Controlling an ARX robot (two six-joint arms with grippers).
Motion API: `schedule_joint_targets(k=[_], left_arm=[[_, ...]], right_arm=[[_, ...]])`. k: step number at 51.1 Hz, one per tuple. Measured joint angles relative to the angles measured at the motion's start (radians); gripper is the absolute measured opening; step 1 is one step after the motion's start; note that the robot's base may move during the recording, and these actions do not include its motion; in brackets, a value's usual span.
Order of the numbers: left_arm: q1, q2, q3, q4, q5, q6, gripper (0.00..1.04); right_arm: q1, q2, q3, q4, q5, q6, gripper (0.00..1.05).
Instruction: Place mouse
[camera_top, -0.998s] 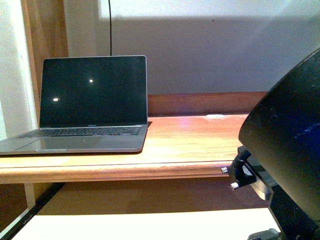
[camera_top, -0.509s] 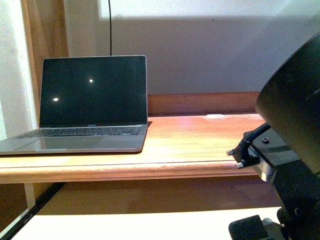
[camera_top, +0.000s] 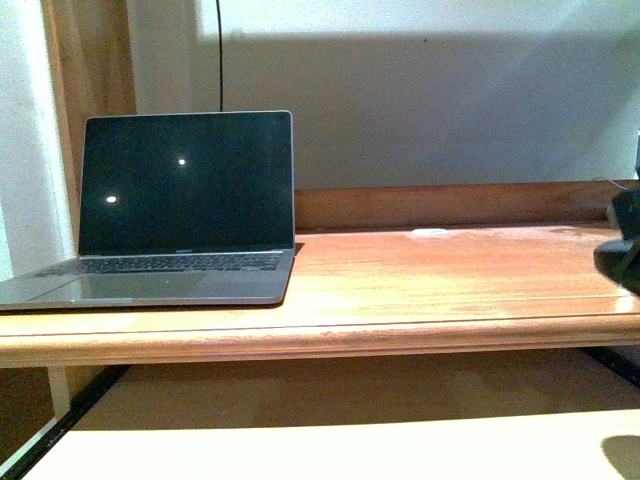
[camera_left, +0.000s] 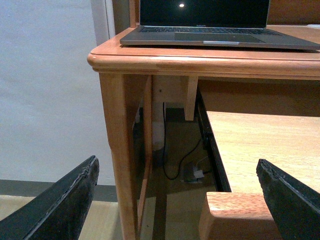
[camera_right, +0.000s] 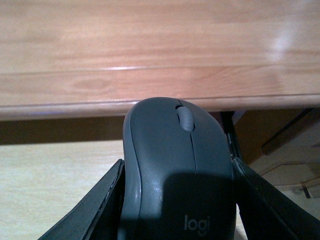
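Note:
The dark grey mouse (camera_right: 180, 170) with a scroll wheel and a "logi" mark sits between the fingers of my right gripper (camera_right: 177, 205), which is shut on it. It is held just in front of the rounded front edge of the wooden desk top (camera_right: 160, 50), at about edge height. In the front view only a dark part of the right arm (camera_top: 622, 255) shows at the far right edge. My left gripper (camera_left: 180, 200) is open and empty, low beside the desk's left leg (camera_left: 120, 150).
An open laptop (camera_top: 185, 200) stands on the left of the desk top (camera_top: 420, 290); it also shows in the left wrist view (camera_left: 210, 30). A small white light reflection shows on the desk top by the back rail. A pale lower shelf (camera_top: 330, 450) lies under the desk.
The right arm, which filled the right side of the front view, has moved right; only a small dark part shows at the edge now.

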Motion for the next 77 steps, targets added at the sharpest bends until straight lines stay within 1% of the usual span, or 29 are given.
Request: schedule_joint_targets(k=[3,9,12,15,19,32,43,53,60,69,77], left_arm=[[0.000,0.000,0.000,0.000,0.000,0.000,0.97],[0.000,0.000,0.000,0.000,0.000,0.000,0.97],[0.000,0.000,0.000,0.000,0.000,0.000,0.97],[0.000,0.000,0.000,0.000,0.000,0.000,0.97],[0.000,0.000,0.000,0.000,0.000,0.000,0.97],[0.000,0.000,0.000,0.000,0.000,0.000,0.97],[0.000,0.000,0.000,0.000,0.000,0.000,0.97],[0.000,0.000,0.000,0.000,0.000,0.000,0.97],[0.000,0.000,0.000,0.000,0.000,0.000,0.97],[0.000,0.000,0.000,0.000,0.000,0.000,0.97],[0.000,0.000,0.000,0.000,0.000,0.000,0.97]], right_arm=[[0.006,-0.005,0.036,-0.011,0.003,0.000,0.57],[0.063,0.014,0.101,-0.016,0.050,0.009,0.57],[0.108,0.047,0.148,-0.013,0.086,0.020,0.57],[0.158,0.116,0.211,0.001,0.143,0.039,0.57],[0.197,0.221,0.295,0.025,0.204,0.055,0.57],[0.249,0.447,0.511,0.035,0.295,0.074,0.57],[0.293,0.600,0.676,0.003,0.367,0.075,0.57],[0.305,0.726,0.792,-0.008,0.460,0.054,0.57],[0.291,0.840,0.901,-0.030,0.515,0.030,0.57],[0.257,0.940,1.003,-0.114,0.517,0.025,0.57],[0.240,0.980,1.021,-0.125,0.519,0.024,0.57]])
